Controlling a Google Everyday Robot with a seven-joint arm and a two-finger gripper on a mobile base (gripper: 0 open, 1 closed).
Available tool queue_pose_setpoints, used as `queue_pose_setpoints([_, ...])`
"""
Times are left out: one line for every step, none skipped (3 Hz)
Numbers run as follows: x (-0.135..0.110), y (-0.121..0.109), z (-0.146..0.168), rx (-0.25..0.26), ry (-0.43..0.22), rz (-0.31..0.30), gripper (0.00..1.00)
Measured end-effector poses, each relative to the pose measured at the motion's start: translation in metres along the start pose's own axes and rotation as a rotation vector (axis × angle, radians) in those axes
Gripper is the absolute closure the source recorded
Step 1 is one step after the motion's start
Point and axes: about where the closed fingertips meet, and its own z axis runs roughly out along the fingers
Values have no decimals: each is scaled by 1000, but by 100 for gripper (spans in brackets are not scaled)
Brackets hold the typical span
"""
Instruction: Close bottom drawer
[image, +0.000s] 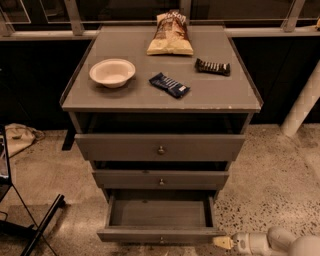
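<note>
The grey cabinet (161, 95) has three drawers, all pulled out in steps. The bottom drawer (160, 234) is pulled out furthest; its inside is empty and its front panel sits at the lower edge of the view. Its knob (161, 240) barely shows. The middle drawer (161, 179) and the top drawer (160, 147) stand above it, each out a little. My gripper (222, 242) comes in from the lower right on a white arm (272, 242). Its tip is at the right end of the bottom drawer's front panel, touching or nearly touching it.
On the cabinet top lie a white bowl (112, 72), a blue snack bar (170, 85), a chip bag (171, 34) and a dark bar (213, 66). A black stand leg (42, 225) is on the floor at lower left. A white post (302, 105) stands at right.
</note>
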Motion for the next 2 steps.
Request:
queue_pose_setpoints([-17, 0, 5, -4, -2, -28, 100])
queue_pose_setpoints([-32, -2, 12, -9, 1, -44, 100])
